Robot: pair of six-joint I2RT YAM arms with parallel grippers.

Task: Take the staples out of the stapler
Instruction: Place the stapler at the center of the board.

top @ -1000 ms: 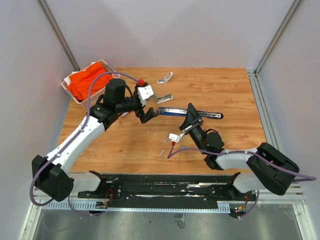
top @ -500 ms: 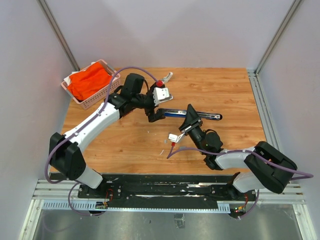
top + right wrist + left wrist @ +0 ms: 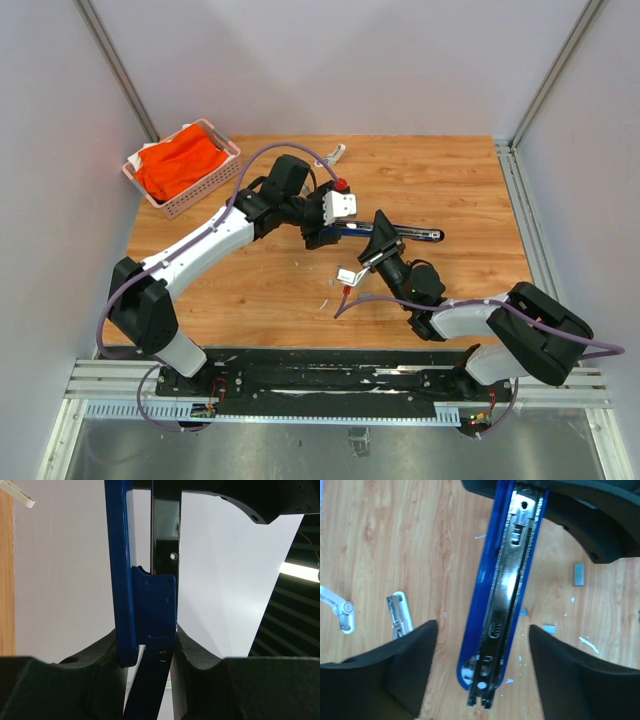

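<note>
A wooden table (image 3: 470,190) walled in by pale grey panels. At its middle the stapler (image 3: 415,232) stretches left to right between the two arms.

The right gripper (image 3: 382,238) is clamped on it. In the right wrist view its jaws (image 3: 147,640) are partly closed, and both black fingers (image 3: 95,660) press against the blue hinge block of the stapler (image 3: 122,580).

The left gripper (image 3: 322,236) straddles the stapler's free left end with its jaws spread wide. In the left wrist view clear wood shows on both sides between its fingers (image 3: 410,665) and the blue body, so this gripper (image 3: 481,630) holds nothing. The stapler (image 3: 500,595) faces that camera with its bright metal channel exposed.

A short grey strip of staples (image 3: 578,574) lies on the wood just beside the stapler, with smaller bits near it. Two small white parts (image 3: 400,615) lie on the other side. A pink basket (image 3: 190,203) with orange cloth (image 3: 180,165) sits in the far left corner.

From above, the left gripper covers the stapler's left end. It is not clear whether the channel holds any staples, or whether the stapler rests on the table. The right wrist view looks mostly at wall, and the frame cuts off the stapler's far end.
</note>
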